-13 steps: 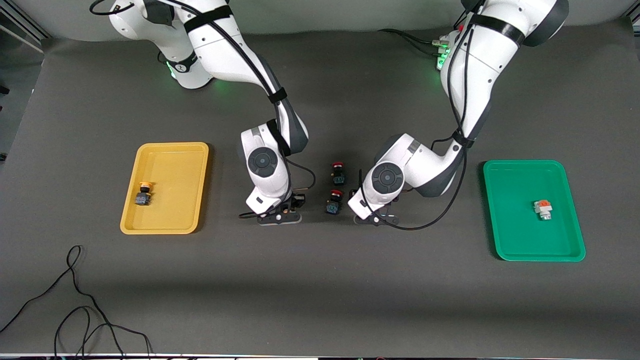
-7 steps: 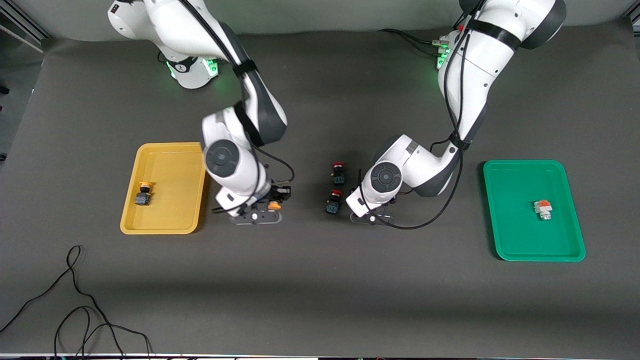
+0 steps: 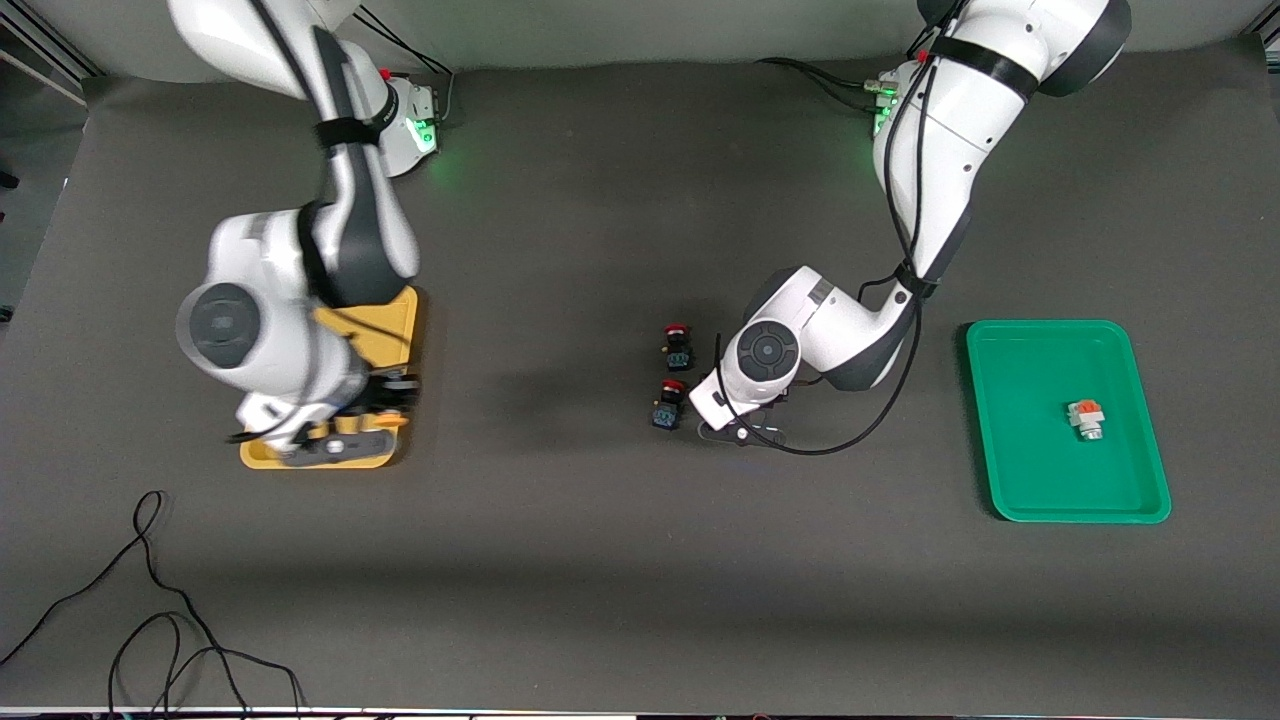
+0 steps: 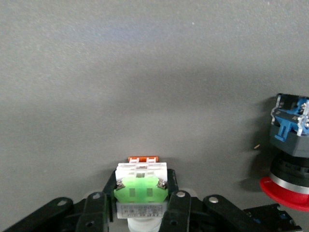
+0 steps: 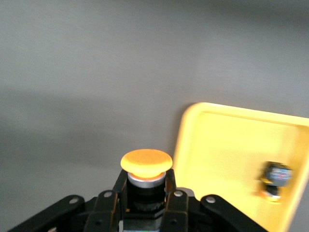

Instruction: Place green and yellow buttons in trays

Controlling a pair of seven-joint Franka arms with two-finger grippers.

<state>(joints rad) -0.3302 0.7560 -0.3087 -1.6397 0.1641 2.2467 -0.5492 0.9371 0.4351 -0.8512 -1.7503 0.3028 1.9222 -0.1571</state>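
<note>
My right gripper is shut on a dark button with an orange-yellow cap, held over the rim of the yellow tray. The wrist view shows the gripper, the tray and a second orange-capped button lying in it; my arm hides that one in the front view. My left gripper is low over the table's middle, shut on the whitish green-faced button. The green tray holds the orange-topped whitish button.
Two dark switches with red caps stand on the mat close beside my left gripper; one shows in the left wrist view. A black cable lies at the near corner at the right arm's end.
My right arm has swung from the table's middle to the yellow tray, carrying the orange-capped button. My left arm has stayed beside the red-capped switches and closed its gripper on the whitish button.
</note>
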